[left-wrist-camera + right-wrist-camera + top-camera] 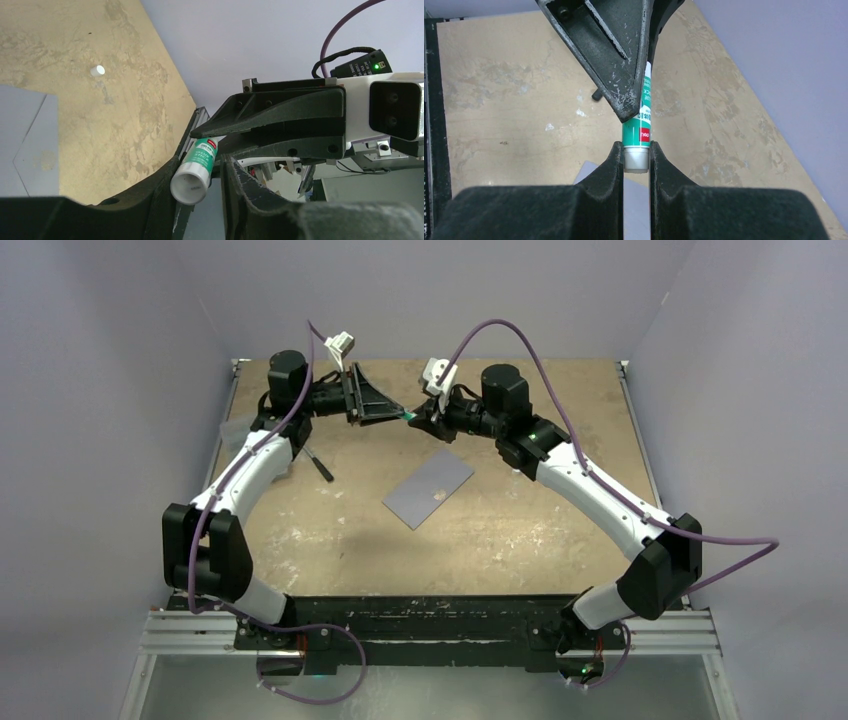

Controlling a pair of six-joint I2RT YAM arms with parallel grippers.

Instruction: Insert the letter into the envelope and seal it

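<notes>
Right gripper (636,152): raised beyond the envelope (428,490), pinching the glue stick (638,131) by its white end.
Left gripper (197,167): opposite, fingers around the stick's other end; cannot tell whether clamped.
Desk (560,530): carries the envelope, flat.
Letter: not visible.
Risk: pulling against one loose hold may drop the stick onto the envelope.

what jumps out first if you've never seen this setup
The two arms meet in mid-air over the far side of the table, with a green-and-white glue stick between them. The right gripper is clamped on its white end, and the left gripper flanks the other end. Below them, a flat grey-blue paper envelope lies in the middle of the worn tan tabletop.
</notes>
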